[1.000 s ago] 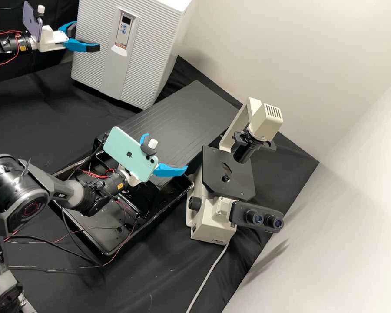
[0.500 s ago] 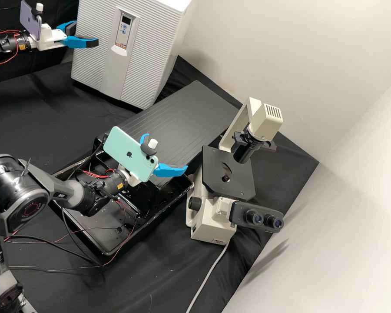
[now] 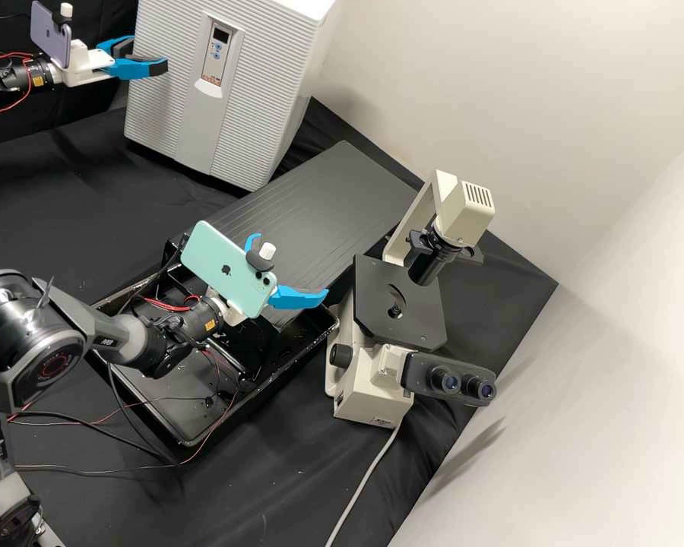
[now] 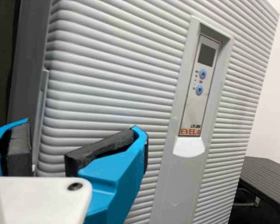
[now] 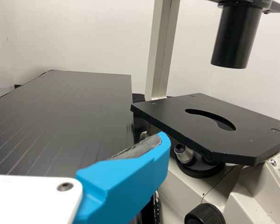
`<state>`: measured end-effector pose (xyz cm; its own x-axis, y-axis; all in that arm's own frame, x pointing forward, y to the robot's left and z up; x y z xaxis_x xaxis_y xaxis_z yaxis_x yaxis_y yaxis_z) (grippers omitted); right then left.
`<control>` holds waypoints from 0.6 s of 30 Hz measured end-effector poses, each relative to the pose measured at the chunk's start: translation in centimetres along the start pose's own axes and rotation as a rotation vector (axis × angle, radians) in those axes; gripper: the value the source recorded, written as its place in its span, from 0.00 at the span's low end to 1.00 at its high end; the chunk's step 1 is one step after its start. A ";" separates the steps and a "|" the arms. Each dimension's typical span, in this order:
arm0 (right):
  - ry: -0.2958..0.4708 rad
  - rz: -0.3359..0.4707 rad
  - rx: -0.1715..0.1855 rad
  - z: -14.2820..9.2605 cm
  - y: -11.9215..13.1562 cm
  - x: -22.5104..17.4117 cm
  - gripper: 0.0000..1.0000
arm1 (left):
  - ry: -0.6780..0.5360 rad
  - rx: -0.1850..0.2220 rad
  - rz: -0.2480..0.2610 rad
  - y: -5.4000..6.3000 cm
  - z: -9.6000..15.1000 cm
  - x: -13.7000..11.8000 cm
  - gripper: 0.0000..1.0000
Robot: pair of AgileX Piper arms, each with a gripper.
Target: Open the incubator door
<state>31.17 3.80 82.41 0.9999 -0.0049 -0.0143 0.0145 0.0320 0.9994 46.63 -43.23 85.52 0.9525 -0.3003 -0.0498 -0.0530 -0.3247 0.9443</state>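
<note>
Black cloth is covering the bench, and a pale plain wall is rising behind it. In the high view, the large light-grey incubator with a horizontally ribbed front is standing at the bench's far side, its door closed. A narrow control panel with a dark display and blue buttons is sitting high on that front. The left gripper is hovering by one upright edge of the door, its blue fingers spread. Contact with the door cannot be determined. The right gripper is hanging over the black rectangular tray, its fingers also standing apart. The cream microscope with a black stage is standing beside the tray, and a dark ridged flat board is lying between tray and incubator.

In the left wrist view, the left gripper's dark pads are standing apart before the ribbed door, gripping nothing.

In the right wrist view, a blue finger with a grey pad is showing in front of the ridged board and the microscope's stage.
</note>
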 end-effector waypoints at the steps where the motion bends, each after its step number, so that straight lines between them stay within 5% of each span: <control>1: 0.000 0.000 0.000 0.0 0.0 0.0 1.00 | 0.005 0.010 -0.004 0.1 0.1 -0.1 0.00; 9: 0.000 0.000 0.000 0.0 0.0 0.0 1.00 | 0.032 0.071 -0.030 0.4 1.2 -0.3 0.00; 18: 0.000 0.000 0.000 0.0 0.0 0.0 1.00 | 0.041 0.067 -0.026 0.4 1.3 -0.4 0.00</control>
<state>31.17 3.80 82.41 0.9999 -0.0049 -0.0143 0.0145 0.0320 0.9994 45.83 -44.38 85.54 0.9652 -0.2547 -0.0599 -0.0463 -0.3918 0.9189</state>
